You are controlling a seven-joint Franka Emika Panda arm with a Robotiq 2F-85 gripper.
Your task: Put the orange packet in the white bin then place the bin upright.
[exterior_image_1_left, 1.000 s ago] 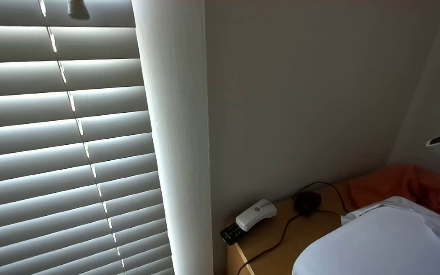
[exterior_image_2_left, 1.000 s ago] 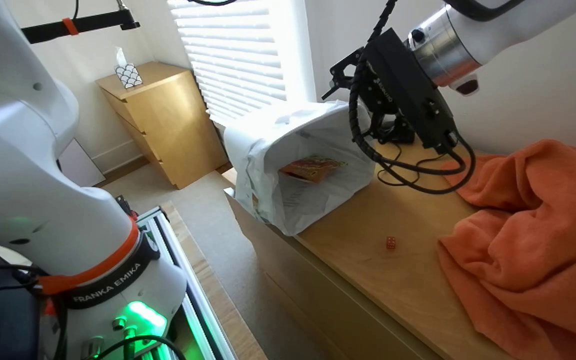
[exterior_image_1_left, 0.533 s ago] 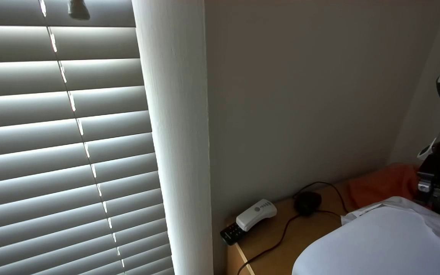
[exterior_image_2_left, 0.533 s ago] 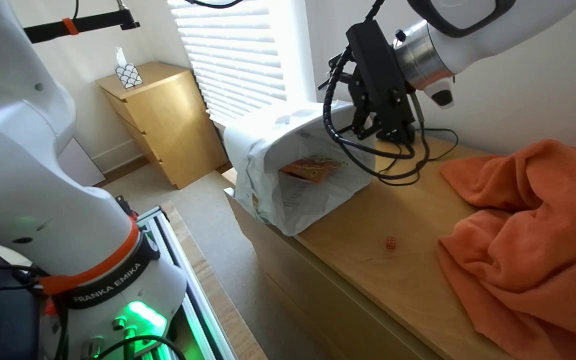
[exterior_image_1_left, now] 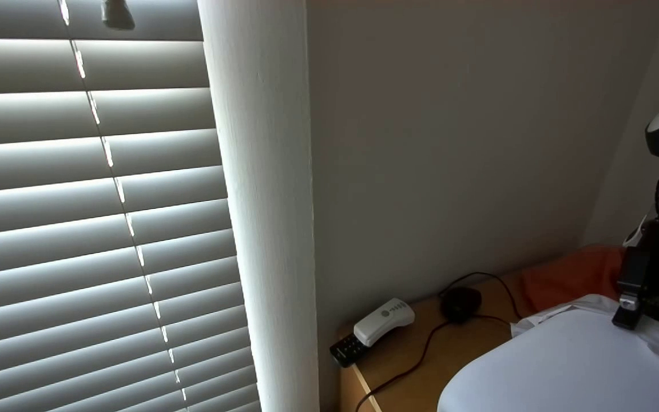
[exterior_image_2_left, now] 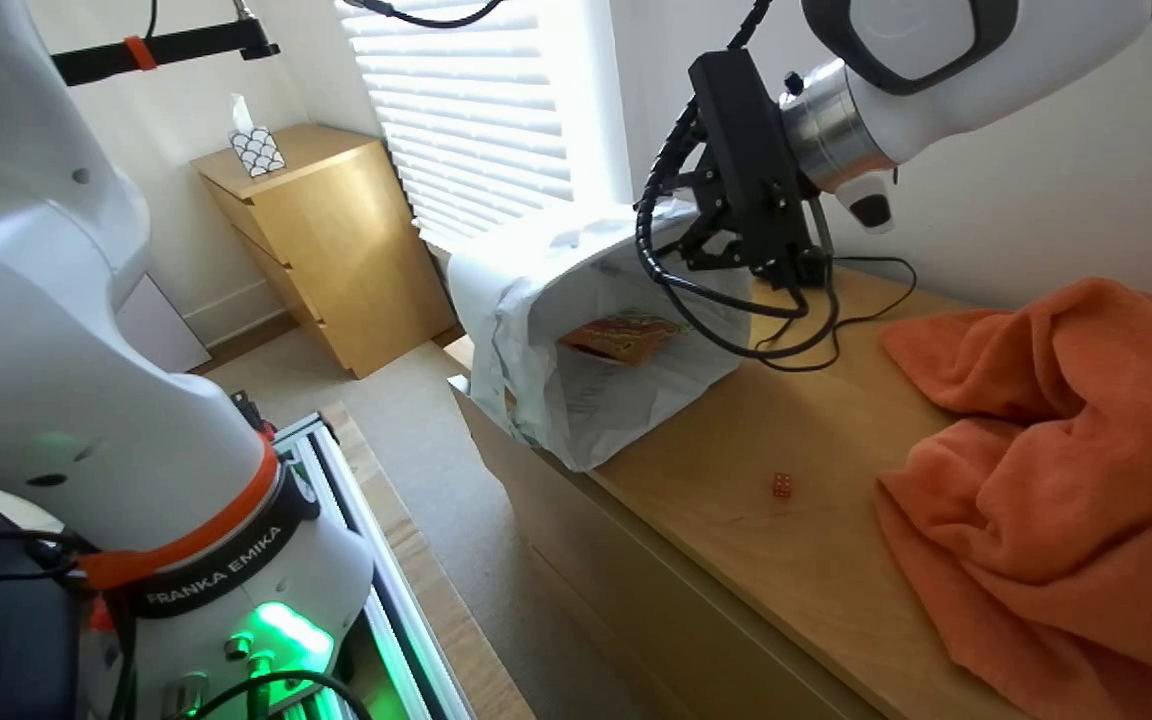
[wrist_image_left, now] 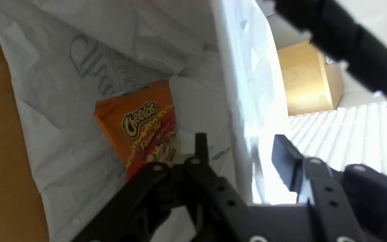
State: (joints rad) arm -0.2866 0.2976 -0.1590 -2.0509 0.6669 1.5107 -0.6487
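Note:
The white bin (exterior_image_2_left: 511,300) lies on its side on the wooden dresser top, lined with a white bag, and also shows in an exterior view (exterior_image_1_left: 547,366). The orange packet (exterior_image_2_left: 621,340), marked Cheetos, lies inside it and shows clearly in the wrist view (wrist_image_left: 139,124). My gripper (wrist_image_left: 242,154) is open at the upper rim of the bin (wrist_image_left: 232,101). One finger is on the inner side of the rim and the other on the outer side, with gaps between them and the wall. In an exterior view a fingertip of the gripper (exterior_image_1_left: 627,315) shows just over the rim.
An orange cloth (exterior_image_2_left: 1056,430) lies on the dresser top (exterior_image_2_left: 736,550), with a small red die (exterior_image_2_left: 782,486). Remotes (exterior_image_1_left: 384,321) and a dark device with a cable (exterior_image_1_left: 460,303) lie near the wall. Window blinds (exterior_image_1_left: 95,200) stand beyond the bin.
My gripper has turned and moved toward the bin, then lowered, so its fingers are now at the rim. The bin and packet have not moved.

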